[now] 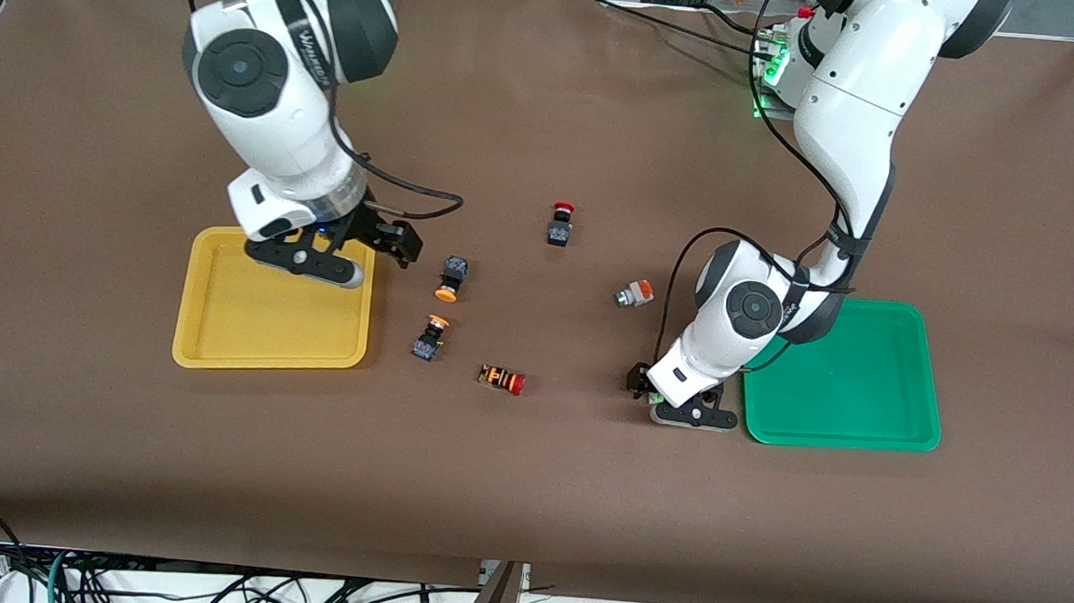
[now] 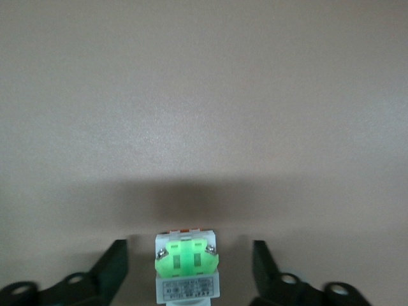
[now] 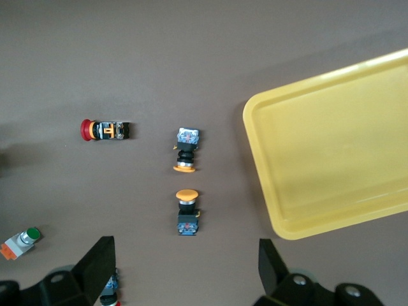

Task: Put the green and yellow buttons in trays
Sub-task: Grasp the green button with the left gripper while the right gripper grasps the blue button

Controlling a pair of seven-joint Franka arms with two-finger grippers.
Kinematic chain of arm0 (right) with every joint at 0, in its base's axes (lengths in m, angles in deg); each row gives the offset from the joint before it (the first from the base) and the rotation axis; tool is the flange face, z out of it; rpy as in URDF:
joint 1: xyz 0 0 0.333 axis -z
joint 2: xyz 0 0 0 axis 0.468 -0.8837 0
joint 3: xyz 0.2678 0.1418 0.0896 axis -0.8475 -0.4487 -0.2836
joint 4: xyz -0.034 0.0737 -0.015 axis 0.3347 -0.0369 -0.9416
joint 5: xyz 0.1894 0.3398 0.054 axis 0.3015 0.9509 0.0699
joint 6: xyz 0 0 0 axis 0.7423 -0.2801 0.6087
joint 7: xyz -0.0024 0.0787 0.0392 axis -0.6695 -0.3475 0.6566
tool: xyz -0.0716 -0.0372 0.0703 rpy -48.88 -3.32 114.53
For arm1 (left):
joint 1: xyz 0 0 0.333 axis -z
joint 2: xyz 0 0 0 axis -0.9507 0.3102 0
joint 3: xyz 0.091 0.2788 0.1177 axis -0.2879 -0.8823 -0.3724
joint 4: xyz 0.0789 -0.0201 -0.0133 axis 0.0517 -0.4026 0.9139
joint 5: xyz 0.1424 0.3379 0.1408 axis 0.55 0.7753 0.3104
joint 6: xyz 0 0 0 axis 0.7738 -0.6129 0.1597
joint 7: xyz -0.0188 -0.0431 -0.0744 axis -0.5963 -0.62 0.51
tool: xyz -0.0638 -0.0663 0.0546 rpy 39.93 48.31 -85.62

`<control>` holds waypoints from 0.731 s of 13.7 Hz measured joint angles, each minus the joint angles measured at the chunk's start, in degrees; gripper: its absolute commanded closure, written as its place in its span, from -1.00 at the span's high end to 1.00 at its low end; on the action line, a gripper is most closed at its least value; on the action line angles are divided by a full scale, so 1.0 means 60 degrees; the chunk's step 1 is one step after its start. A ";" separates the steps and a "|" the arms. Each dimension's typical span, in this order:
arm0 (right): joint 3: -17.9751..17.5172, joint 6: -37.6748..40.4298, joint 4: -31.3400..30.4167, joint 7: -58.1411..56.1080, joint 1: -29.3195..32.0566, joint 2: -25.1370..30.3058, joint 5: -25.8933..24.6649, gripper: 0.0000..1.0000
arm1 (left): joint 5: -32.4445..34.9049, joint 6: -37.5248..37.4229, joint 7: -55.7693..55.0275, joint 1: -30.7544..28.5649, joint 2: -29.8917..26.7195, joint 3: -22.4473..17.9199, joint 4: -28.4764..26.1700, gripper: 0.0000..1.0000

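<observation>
My left gripper [image 1: 651,391] is low on the table beside the green tray [image 1: 845,376]. It is open around the whitish-grey green-faced button [image 2: 187,268], with a gap on each side. My right gripper [image 1: 390,241] is open and empty, up over the yellow tray's [image 1: 265,322] edge by two black yellow-capped buttons [image 1: 451,278] [image 1: 430,336]. The right wrist view shows both [image 3: 186,150] [image 3: 187,210] and the yellow tray [image 3: 331,146]. The whitish-grey orange-ended button [image 1: 632,294] lies farther from the front camera than my left gripper. Both trays are empty.
A black switch with a red cap [image 1: 560,224] stands mid-table, farther from the front camera than the other switches. An orange-striped switch with a red cap [image 1: 502,379] lies nearer to the front camera, between the trays. Brown table surface runs all round.
</observation>
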 measured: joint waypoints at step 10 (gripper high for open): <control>0.0212 -0.3943 -0.0266 0.1478 -0.0144 -0.3537 -0.0648 0.98 | 0.0001 -0.2560 -0.0002 -0.0415 -0.1345 -0.0196 -0.0141 -0.92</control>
